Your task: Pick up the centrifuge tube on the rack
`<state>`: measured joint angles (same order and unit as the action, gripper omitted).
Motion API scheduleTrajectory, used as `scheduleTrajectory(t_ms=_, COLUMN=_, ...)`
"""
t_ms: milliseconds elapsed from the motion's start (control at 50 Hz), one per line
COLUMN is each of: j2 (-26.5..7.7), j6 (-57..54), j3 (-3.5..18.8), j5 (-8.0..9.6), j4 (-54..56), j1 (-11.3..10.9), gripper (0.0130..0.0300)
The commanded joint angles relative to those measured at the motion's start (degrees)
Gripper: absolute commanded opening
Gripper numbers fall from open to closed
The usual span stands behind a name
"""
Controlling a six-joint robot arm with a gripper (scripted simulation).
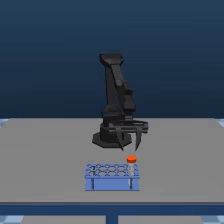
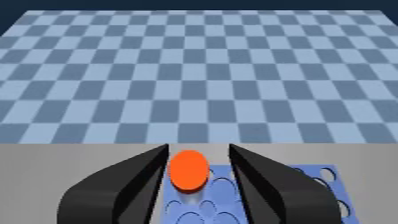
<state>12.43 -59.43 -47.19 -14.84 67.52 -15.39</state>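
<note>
Centrifuge tube (image 1: 131, 164) stands in a corner hole of the blue rack (image 1: 112, 176); the gripper (image 1: 129, 147) hangs spread apart just above its orange-red cap (image 2: 188, 170).

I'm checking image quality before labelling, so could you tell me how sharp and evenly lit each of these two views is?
Exterior view: soft and low in detail, evenly lit without glare; the rack holes smear together, and the centrifuge tube shows mainly as its orange cap. Wrist view: flat lighting, no hard shadows; the gripper fingers and the cap look stretched and slightly blurred close to the lens, while the checkered floor stays fairly crisp.
</note>
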Motion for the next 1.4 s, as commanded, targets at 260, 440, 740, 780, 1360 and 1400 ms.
scheduleTrajectory(t_ms=260, j2=-2.5, j6=-7.3, j3=2.8, j5=0.33, j4=7.7, j1=-0.8, gripper=0.03)
scheduleTrajectory(t_ms=440, j2=-3.1, j6=-8.4, j3=3.4, j5=0.36, j4=9.1, j1=-0.9, gripper=0.03)
scheduleTrajectory(t_ms=740, j2=-3.6, j6=-8.0, j3=3.6, j5=0.3, j4=8.9, j1=-1.0, gripper=0.03)
scheduleTrajectory(t_ms=780, j2=-3.6, j6=-7.6, j3=3.5, j5=0.27, j4=8.4, j1=-1.0, gripper=0.03)
scheduleTrajectory(t_ms=1360, j2=-4.7, j6=2.7, j3=2.0, j5=-0.61, j4=-1.7, j1=-0.9, gripper=0.03)
scheduleTrajectory(t_ms=1400, j2=-4.7, j6=2.7, j3=2.0, j5=-0.61, j4=-1.7, j1=-0.9, gripper=0.03)
